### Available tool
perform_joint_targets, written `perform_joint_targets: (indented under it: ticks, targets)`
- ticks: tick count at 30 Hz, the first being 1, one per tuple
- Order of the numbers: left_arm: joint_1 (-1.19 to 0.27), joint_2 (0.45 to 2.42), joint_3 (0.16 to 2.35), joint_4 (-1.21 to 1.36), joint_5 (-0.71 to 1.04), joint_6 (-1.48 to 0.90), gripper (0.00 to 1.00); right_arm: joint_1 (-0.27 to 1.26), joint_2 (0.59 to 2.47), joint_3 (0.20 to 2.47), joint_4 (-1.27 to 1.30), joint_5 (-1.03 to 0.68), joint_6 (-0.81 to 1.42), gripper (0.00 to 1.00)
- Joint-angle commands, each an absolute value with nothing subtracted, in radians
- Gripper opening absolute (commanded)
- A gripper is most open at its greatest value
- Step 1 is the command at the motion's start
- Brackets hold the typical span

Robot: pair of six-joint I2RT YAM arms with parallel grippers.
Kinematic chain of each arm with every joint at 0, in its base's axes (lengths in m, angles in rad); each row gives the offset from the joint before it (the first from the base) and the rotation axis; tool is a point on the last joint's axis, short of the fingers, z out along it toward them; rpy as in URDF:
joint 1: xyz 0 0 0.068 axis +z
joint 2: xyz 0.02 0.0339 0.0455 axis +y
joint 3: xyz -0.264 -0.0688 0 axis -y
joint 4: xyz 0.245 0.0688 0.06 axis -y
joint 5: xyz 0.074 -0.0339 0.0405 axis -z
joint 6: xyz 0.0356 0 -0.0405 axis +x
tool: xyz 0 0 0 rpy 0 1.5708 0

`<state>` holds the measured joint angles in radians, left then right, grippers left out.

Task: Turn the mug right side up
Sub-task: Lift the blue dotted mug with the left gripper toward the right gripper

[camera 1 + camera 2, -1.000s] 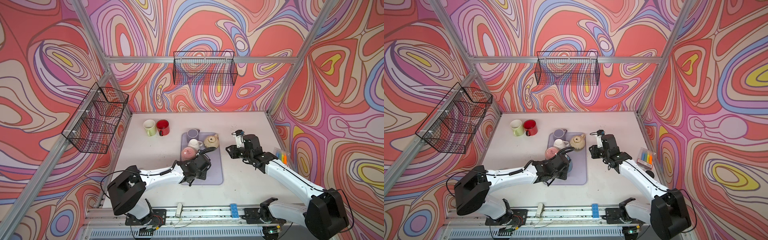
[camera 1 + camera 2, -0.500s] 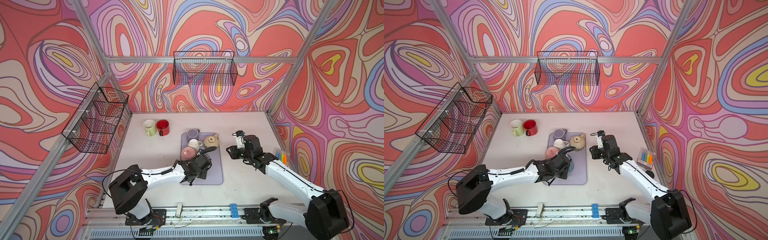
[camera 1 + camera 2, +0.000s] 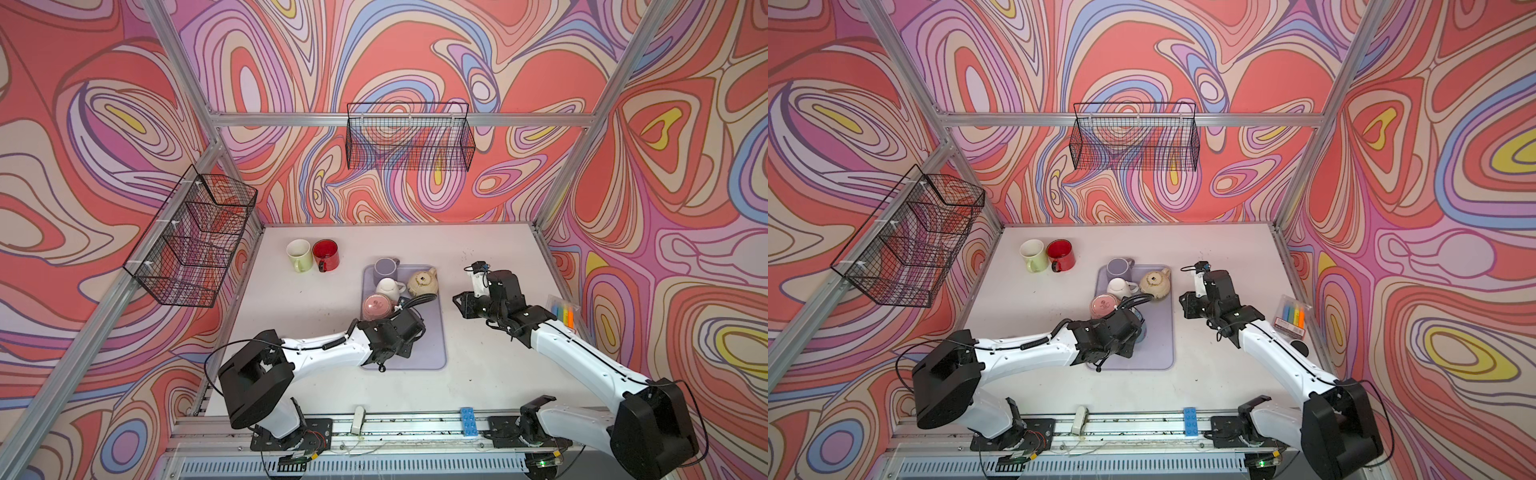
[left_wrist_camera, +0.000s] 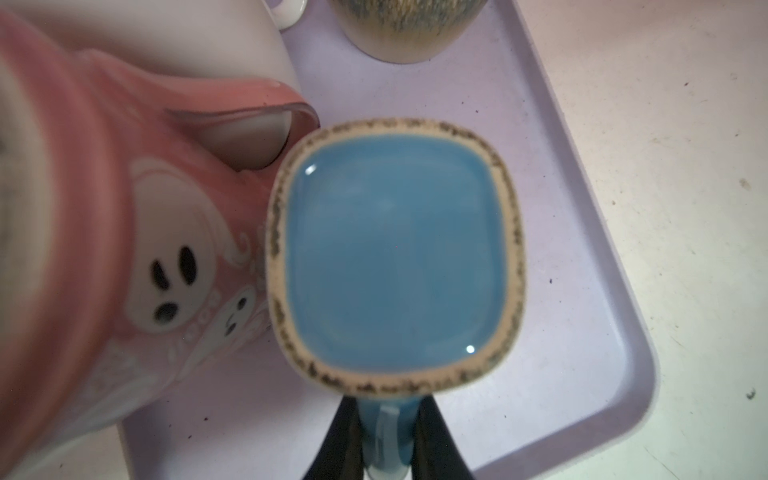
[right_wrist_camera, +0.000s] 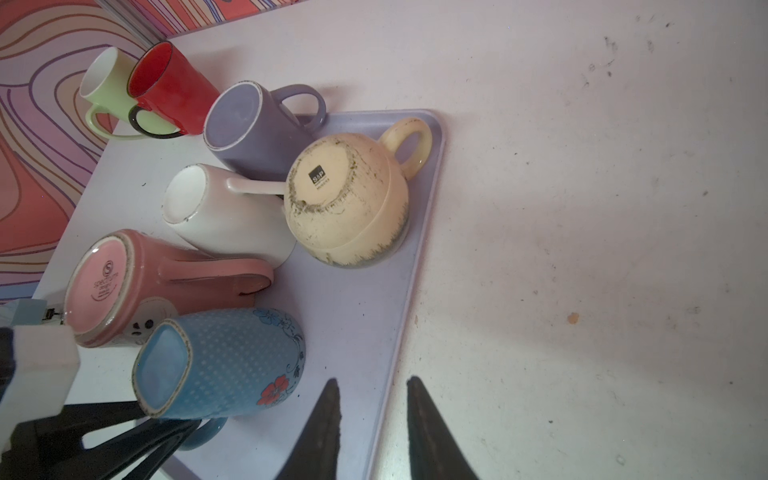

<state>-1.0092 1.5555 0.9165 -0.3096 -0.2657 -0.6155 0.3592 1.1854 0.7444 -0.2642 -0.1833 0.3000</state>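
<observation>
Blue dimpled ceramic mug (image 4: 395, 253) with a squarish base stands upside down on lavender plastic tray (image 4: 582, 291), just beside pink ghost-print mug (image 4: 124, 249). Left pincer (image 4: 387, 411) clamped on its handle. Right pincer (image 5: 372, 380) apart, near tray edge.

Dotted blue mug (image 5: 224, 361), lilac tray (image 5: 357, 316)
</observation>
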Motion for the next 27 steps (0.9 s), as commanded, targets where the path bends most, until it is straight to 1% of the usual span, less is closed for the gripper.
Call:
perform_joint_targets:
  ticks: [1, 6, 7, 13, 14, 17, 22, 27]
  targets:
    - [-1.015, 1.541, 0.937, -0.325, -0.304, -0.595, 0.11, 0.353, 1.173, 0.733, -0.273, -0.179, 0.302, 0.28]
    - [-1.022, 1.544, 0.943, -0.313, -0.302, -0.581, 0.01, 0.354, 1.17, 0.731, -0.275, -0.181, 0.305, 0.28]
    - [-1.022, 1.541, 0.95, -0.309, -0.306, -0.571, 0.0, 0.354, 1.167, 0.729, -0.276, -0.178, 0.305, 0.28]
    - [-1.022, 1.507, 0.987, -0.27, -0.272, -0.5, 0.0, 0.354, 1.151, 0.72, -0.278, -0.176, 0.31, 0.28]
    - [-1.022, 1.497, 0.988, -0.223, -0.261, -0.493, 0.0, 0.352, 1.147, 0.715, -0.278, -0.173, 0.311, 0.28]
    - [-1.019, 1.474, 0.998, -0.188, -0.24, -0.467, 0.0, 0.348, 1.134, 0.705, -0.277, -0.174, 0.316, 0.28]
    - [-0.971, 1.421, 0.983, -0.114, -0.148, -0.469, 0.0, 0.324, 1.099, 0.691, -0.285, -0.187, 0.322, 0.28]
    - [-0.905, 1.355, 0.972, -0.036, -0.048, -0.466, 0.0, 0.26, 1.038, 0.666, -0.266, -0.256, 0.345, 0.28]
